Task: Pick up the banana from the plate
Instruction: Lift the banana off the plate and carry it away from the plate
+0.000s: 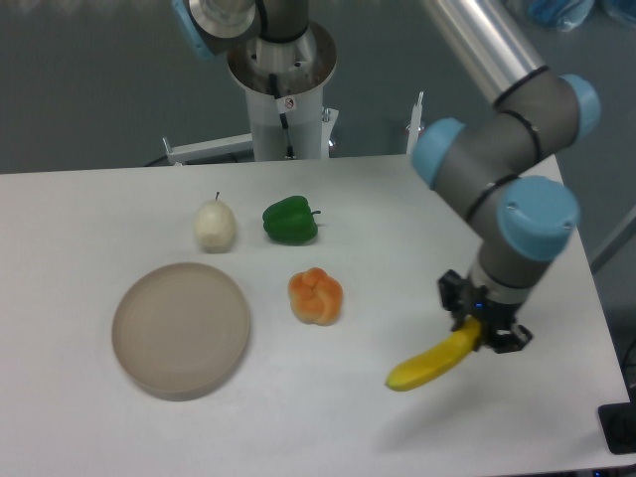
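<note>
- On the left of the white worktop (pixel 119 214) sits the plate (pixel 180 329), round, tan and low-rimmed, with nothing lying in it.
- Behind the plate, a pale pear-like fruit (pixel 215 226) stands by itself, and a green pepper (pixel 290 221) lies just to its right.
- Near the middle, the orange lobed fruit (pixel 315 296) rests on the worktop, well apart from everything to its right.
- Further right, the banana (pixel 432 363) is well away from the plate, slanting down to the left, its lower tip held in the air, well above the worktop.
- At the banana's upper right end, the tool (pixel 484 332) is pinching it, fingers pressed onto the fruit close to one tip.
- Judged as a thing to handle, the banana looks light, stiff and smooth-skinned, likely plastic, so it should not bruise or bend but could slip or swivel between the fingers.
- Held this near the tip, the long free end acts as a lever, and the droop suggests it may pivot in the grip.
- A hold nearer the middle of the curve, across the narrow width, would balance it better.
- With the banana off the plate, the pick itself appears done.
</note>
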